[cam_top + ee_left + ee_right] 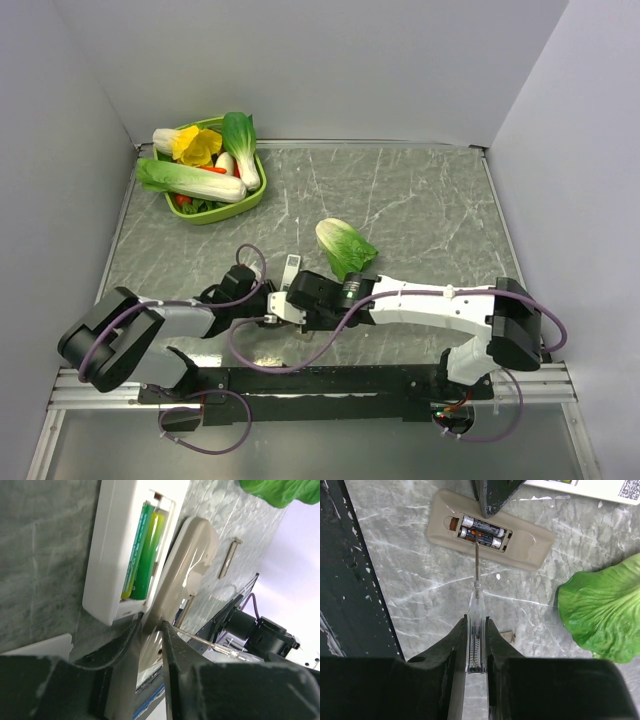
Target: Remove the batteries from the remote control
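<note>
The two arms meet in the middle of the gray table (420,595), just in front of a green cabbage (600,615). Two remotes lie there side by side, close but not touching.

The beige remote (530,540) lies face down with its back open. Two dark batteries (482,530) sit in the open slot, side by side. The right gripper (476,622) is squeezed tight on a screwdriver (476,605) with a clear handle. The thin metal tip points away from the gripper and touches the dark batteries in the slot.

The left gripper (149,625) is open only a little. The end of the beige remote sits between its two fingers, and both fingers are closing on it. In the right wrist view a dark finger tip rests on the far edge of this remote, next to the slot.

The white remote (107,555) also lies face down with its back open. Two green batteries (145,550) are inside it. No gripper touches it. A small flat white lid (40,647) lies on the table near its end.

Far back on the left stands a green bowl (252,195) full of vegetables, well apart from the arms.
</note>
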`<state>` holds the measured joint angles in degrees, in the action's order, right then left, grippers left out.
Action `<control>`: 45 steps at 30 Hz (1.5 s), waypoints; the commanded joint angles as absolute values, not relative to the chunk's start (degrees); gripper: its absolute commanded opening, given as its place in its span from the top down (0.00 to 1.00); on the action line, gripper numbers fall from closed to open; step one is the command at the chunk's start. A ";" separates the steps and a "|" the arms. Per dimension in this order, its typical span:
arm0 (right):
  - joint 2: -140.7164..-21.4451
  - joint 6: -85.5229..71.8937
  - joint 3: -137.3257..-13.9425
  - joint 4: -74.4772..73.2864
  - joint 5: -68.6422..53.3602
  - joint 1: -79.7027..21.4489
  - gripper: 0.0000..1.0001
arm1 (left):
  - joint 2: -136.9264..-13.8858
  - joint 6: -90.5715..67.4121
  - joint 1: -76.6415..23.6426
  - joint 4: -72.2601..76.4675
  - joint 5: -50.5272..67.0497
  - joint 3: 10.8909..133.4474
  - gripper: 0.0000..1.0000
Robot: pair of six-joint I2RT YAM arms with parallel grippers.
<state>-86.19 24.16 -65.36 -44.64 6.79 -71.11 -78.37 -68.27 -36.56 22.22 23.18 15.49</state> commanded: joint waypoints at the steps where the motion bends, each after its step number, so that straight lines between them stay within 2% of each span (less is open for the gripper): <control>1: -84.20 22.06 -61.62 -38.50 10.46 -70.75 1.00 | -79.80 -68.47 -37.88 22.68 22.68 16.96 0.73; 7: -80.51 19.52 -55.03 -32.88 11.69 -70.93 1.00 | -79.19 -68.29 -37.97 20.57 21.36 17.05 0.75; 25: -73.74 16.00 -45.19 -22.42 15.47 -70.66 1.00 | -80.24 -69.43 -38.93 20.74 20.13 17.14 0.78; 45: -69.35 9.58 -39.47 -14.85 17.66 -69.35 1.00 | -80.86 -69.87 -39.64 20.83 19.25 17.31 0.79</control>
